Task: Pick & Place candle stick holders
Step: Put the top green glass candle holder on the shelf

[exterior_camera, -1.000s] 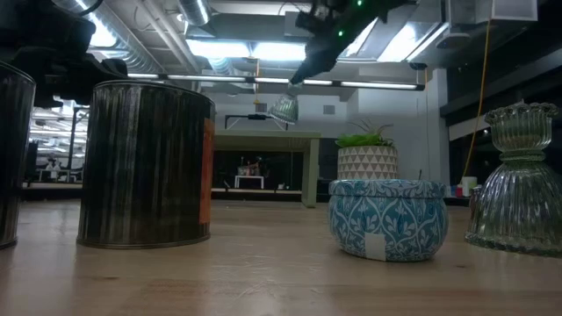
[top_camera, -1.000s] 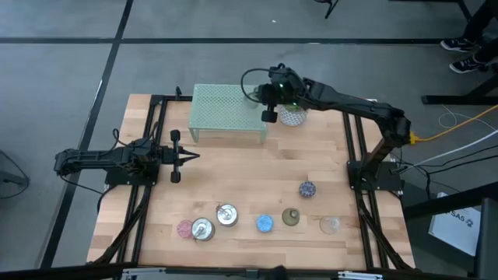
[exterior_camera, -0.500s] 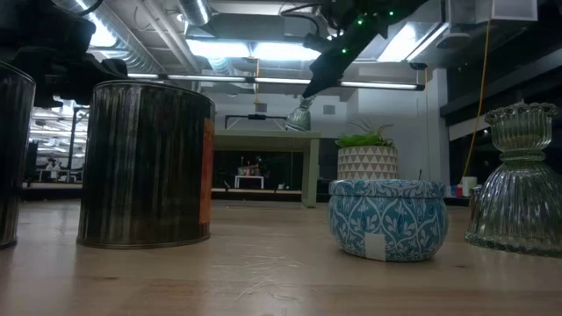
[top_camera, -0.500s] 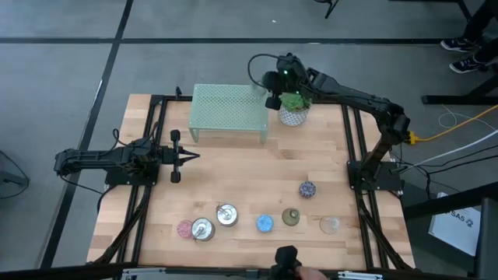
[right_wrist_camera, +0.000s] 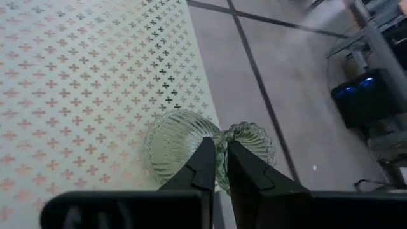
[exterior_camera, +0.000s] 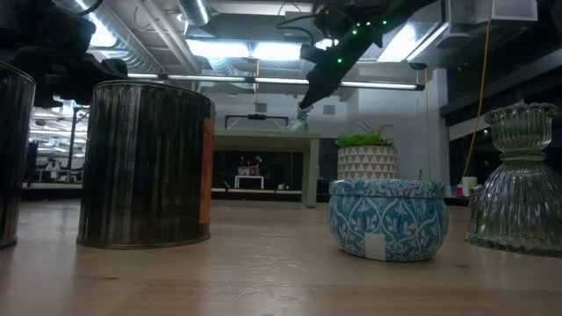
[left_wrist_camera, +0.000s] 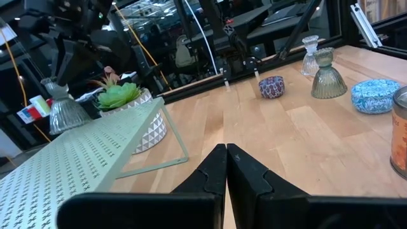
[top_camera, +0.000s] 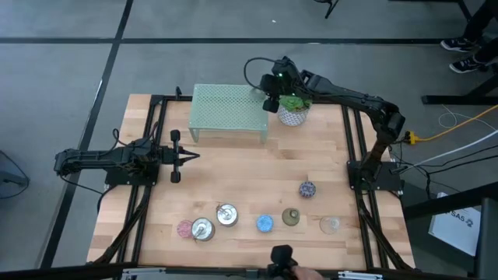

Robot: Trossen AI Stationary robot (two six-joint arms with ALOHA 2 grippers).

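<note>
Along the counter's point(top_camera: 233, 167) 6 o'clock edge, 6 objects stand in a row, 2 of them candle stick holders awaiting transfer. At 9 o'clock, the left gripper point(top_camera: 180, 156) waits shut and empty. At 12 o'clock, the right gripper point(top_camera: 271, 103) clamps a clear glass holder point(right_wrist_camera: 175, 147) by its stem, base over the mesh stand's point(top_camera: 227, 113) corner, likely for placement there.

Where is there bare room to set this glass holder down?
The mesh stand top is bare except the corner under the right gripper, which grips the clear glass holder. Mid-table wood between stand and front row lies open. Crowded: beside the plant, and that front row of objects.
</note>
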